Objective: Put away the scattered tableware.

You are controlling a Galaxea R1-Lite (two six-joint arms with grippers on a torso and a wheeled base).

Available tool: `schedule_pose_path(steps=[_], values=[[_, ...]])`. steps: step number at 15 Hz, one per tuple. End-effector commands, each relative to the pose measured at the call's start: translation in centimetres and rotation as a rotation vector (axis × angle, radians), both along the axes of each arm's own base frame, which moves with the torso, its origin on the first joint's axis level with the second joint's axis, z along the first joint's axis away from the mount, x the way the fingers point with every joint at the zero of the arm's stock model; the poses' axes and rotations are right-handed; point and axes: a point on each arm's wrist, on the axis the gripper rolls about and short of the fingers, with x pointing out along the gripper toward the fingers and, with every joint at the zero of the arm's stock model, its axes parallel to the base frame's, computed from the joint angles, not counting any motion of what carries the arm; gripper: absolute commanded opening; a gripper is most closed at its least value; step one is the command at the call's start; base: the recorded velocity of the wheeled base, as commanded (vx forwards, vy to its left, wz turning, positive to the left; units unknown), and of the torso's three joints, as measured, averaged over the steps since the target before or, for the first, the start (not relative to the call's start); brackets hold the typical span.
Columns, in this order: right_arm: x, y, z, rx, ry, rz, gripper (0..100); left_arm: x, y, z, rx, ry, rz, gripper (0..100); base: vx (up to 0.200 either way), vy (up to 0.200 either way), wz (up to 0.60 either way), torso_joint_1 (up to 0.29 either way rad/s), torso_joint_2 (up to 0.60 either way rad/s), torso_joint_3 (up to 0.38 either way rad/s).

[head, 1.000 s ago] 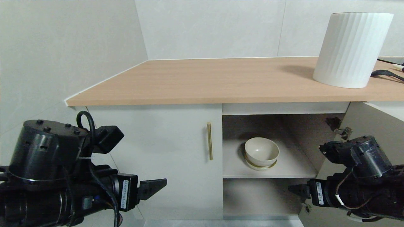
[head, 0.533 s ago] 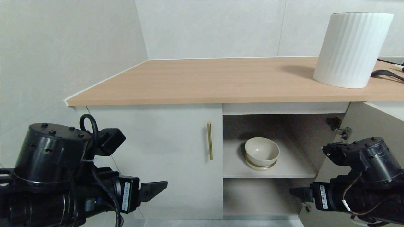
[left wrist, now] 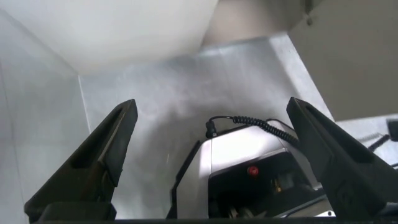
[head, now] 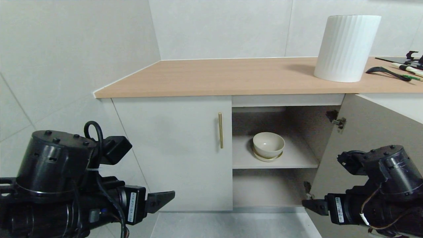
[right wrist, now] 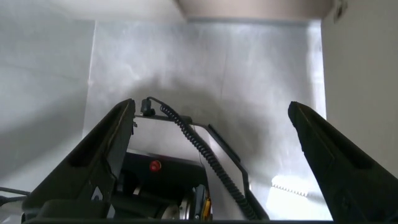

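A cream bowl (head: 268, 144) sits on a gold-rimmed plate (head: 267, 158) on the upper shelf (head: 297, 160) of the open cabinet. My left gripper (head: 164, 199) hangs low in front of the closed left door, well apart from the bowl. In the left wrist view its fingers (left wrist: 93, 165) stand wide apart over the floor, the gripper (left wrist: 211, 106) empty. My right gripper (head: 311, 205) is low, beside the open door's bottom edge. It (right wrist: 211, 107) is open too, with nothing between its fingers (right wrist: 329, 155).
The right cabinet door (head: 360, 138) stands swung open toward me. The left door (head: 172, 148) is closed, with a gold handle (head: 220, 130). On the wooden countertop (head: 214, 76) stand a white ribbed cylinder (head: 345, 48) and some utensils (head: 388, 72) at the far right.
The whole head view has shifted: the camera has drawn back, so the cabinet looks smaller and farther. Both arms hold about the same pose; the bowl and plate have not moved.
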Motion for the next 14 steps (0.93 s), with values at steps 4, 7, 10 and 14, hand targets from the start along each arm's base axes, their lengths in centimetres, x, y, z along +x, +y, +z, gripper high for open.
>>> schedule_pose_path(steps=[4,7,10,14], values=[[0.03,0.08,-0.21,-0.005,0.009,0.003,100,0.05,-0.03,-0.09,0.004,0.003,-0.001,100,-0.2,0.0,0.0,0.004,0.0,0.002],[0.05,0.09,-0.24,-0.005,0.011,0.003,100,0.03,-0.02,-0.13,0.004,0.004,-0.001,100,-0.2,0.0,0.0,-0.001,0.0,-0.002],[0.05,0.09,-0.24,-0.006,0.01,0.002,100,0.02,-0.01,-0.17,0.007,0.005,-0.003,100,-0.2,0.0,0.0,0.007,0.0,0.005],[0.02,0.06,-0.18,-0.006,0.007,0.001,100,0.03,-0.02,-0.16,0.008,0.003,-0.004,100,0.0,0.0,0.0,0.0,0.0,0.0]])
